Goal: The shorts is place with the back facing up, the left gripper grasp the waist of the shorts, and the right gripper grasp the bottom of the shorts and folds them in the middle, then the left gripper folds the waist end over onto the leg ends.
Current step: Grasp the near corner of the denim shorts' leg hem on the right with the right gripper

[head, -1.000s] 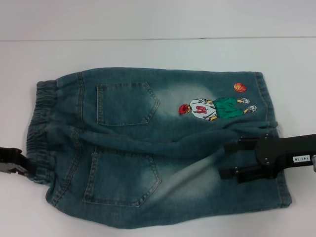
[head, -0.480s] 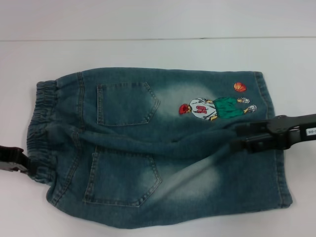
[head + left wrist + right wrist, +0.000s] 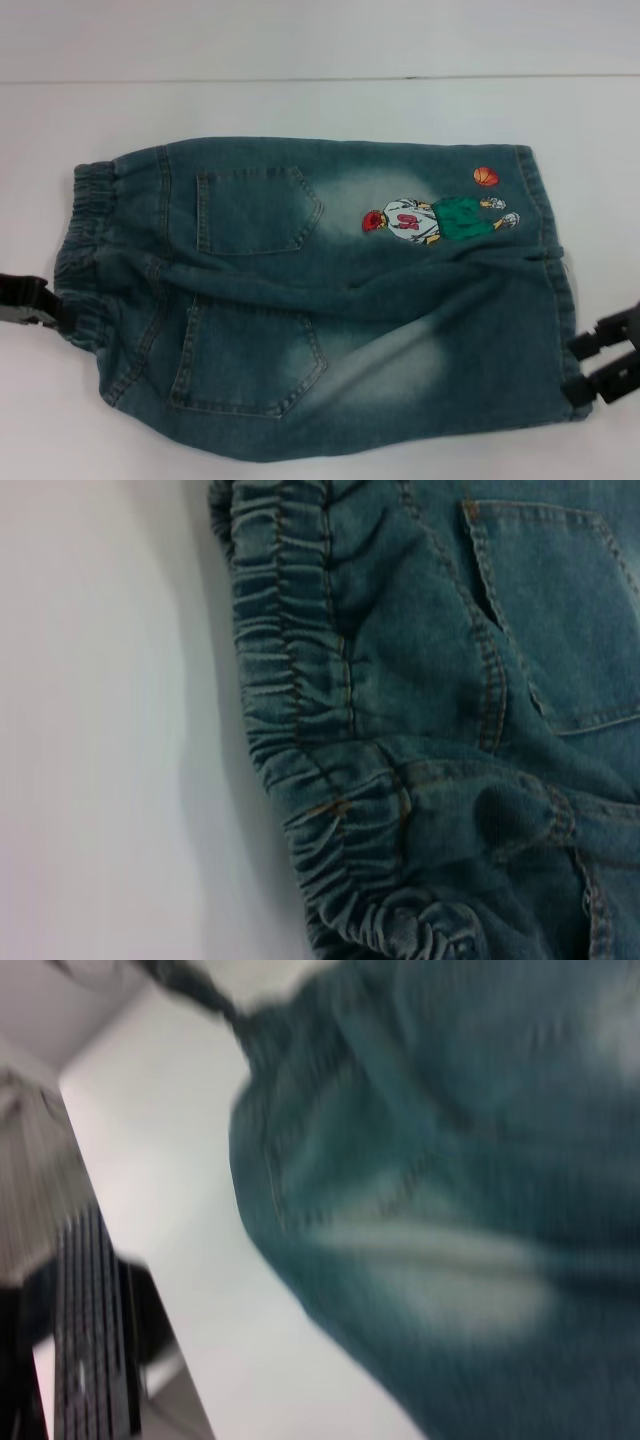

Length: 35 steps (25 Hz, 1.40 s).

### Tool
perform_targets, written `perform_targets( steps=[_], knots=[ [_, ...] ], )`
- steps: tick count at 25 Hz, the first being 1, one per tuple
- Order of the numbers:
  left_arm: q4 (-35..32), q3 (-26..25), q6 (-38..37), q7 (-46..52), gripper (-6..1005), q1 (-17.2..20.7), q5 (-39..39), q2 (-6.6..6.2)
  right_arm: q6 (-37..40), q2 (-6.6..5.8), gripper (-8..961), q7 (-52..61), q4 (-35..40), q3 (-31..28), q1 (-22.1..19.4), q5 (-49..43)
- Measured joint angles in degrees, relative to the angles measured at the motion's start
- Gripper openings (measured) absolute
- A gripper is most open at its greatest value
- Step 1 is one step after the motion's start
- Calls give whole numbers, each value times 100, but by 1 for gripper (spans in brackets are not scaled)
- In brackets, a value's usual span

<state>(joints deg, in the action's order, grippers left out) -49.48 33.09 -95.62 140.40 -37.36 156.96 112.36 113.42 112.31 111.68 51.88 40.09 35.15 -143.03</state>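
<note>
The denim shorts (image 3: pixel 320 300) lie flat on the white table, back up, with two back pockets and an embroidered basketball player (image 3: pixel 435 218) on the far leg. The elastic waist (image 3: pixel 80 260) points to the left and the leg hems (image 3: pixel 560 300) to the right. My left gripper (image 3: pixel 25 312) sits at the near end of the waistband, touching the cloth. The left wrist view shows the gathered waistband (image 3: pixel 300 730) close up. My right gripper (image 3: pixel 585 367) is open beside the near leg's hem, one black finger (image 3: pixel 600 338) above the other. The right wrist view shows blurred denim (image 3: pixel 450 1210).
The white table (image 3: pixel 320 105) stretches behind and around the shorts. In the right wrist view the table's edge (image 3: pixel 150 1290) runs past a dark ribbed object (image 3: pixel 90 1350) that stands off the table.
My right gripper has swung off the near leg, moving right and toward the front, to the hem's outer edge. The left gripper and the shorts have hardly moved.
</note>
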Motion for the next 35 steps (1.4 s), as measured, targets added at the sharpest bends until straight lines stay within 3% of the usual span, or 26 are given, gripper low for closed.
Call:
perform_targets(
  steps=[6,17,35],
  knots=[
    [23,2,37,8,47,-46,-3,-9,6,81,944,-18,-127,151,158,-741],
    [53,5,82,-1,59,-45,-8,4,-82,121,944,12,-208,354,339,-1614],
    [62,5,174,-19,79,-29,-8,31,-691,283,930,36,-657,654,646,-1690]
  ],
)
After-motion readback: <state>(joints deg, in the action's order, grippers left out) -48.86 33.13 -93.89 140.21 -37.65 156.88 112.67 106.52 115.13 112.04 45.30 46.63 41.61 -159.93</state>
